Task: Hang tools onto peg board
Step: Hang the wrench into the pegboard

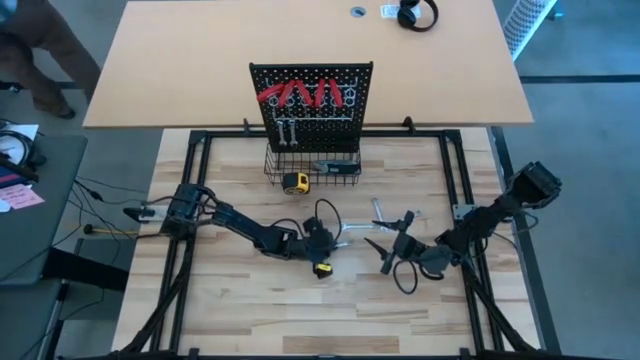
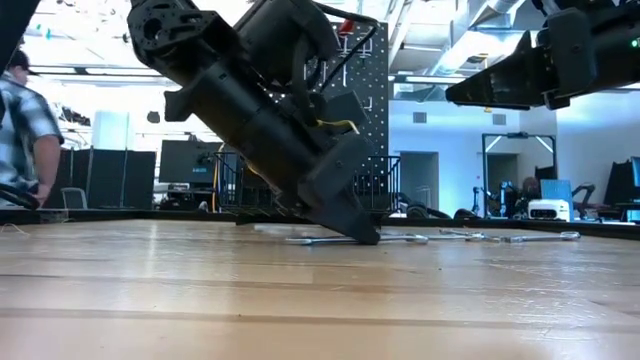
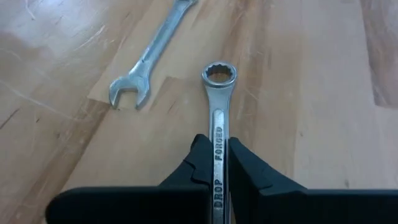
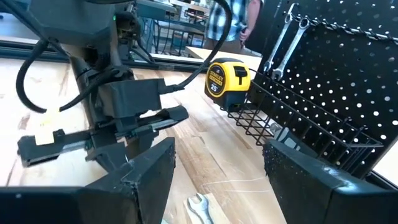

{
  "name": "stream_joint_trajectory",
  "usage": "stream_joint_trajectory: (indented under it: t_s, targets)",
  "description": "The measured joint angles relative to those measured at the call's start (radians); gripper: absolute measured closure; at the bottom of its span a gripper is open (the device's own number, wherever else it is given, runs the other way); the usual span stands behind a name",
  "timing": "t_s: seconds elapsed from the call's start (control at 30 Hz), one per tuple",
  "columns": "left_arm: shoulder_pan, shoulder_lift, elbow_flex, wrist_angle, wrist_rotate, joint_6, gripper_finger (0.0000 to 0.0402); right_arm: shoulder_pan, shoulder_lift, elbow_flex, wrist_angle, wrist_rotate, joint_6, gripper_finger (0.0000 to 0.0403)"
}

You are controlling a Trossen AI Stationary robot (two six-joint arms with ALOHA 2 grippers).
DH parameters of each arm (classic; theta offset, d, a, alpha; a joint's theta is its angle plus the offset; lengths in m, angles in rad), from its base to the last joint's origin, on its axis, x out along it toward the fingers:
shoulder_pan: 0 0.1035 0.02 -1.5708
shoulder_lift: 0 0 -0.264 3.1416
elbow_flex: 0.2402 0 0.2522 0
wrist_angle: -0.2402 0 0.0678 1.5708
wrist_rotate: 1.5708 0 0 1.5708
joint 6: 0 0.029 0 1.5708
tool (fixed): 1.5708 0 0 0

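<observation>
We see the left gripper (image 3: 219, 163) clamped on a silver wrench (image 3: 218, 118) lying flat near the desk's (image 1: 240, 300) middle, with a second wrench (image 3: 147, 59) just beside it. The right gripper (image 1: 393, 240) hangs spread and empty toward the right edge. Bare wood runs toward the near edge, while the peg board (image 1: 312, 105) and its wire basket (image 1: 315, 168) stand at the far edge, tools hanging there.

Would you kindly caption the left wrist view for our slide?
Left gripper shut on a silver wrench lying on the wooden table.
</observation>
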Motion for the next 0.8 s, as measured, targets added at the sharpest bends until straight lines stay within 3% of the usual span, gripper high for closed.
stream_joint_trajectory:
  t_s: [0.27,0.4,0.5,0.67,0.8]
  targets:
    - [-0.055,-0.072,-0.004,-0.018,-0.047,0.041,0.0398,0.007,0.000,0.000,-0.023,-0.003,-0.002,0.0148]
    - [-0.071,-0.081,-0.004,0.002,-0.083,0.049,0.0400,0.003,0.000,0.000,-0.023,-0.074,-0.001,0.0148]
    - [-0.073,-0.081,-0.004,0.001,-0.087,0.051,0.0400,-0.018,0.000,0.000,-0.024,-0.192,0.009,0.0148]
    - [-0.073,-0.081,-0.004,0.007,-0.090,0.052,0.0400,-0.086,0.063,0.000,-0.036,-0.525,0.068,0.0148]
    - [-0.073,-0.081,-0.003,0.009,-0.091,0.052,0.0400,-0.166,0.174,0.000,-0.044,-0.617,0.187,0.0148]
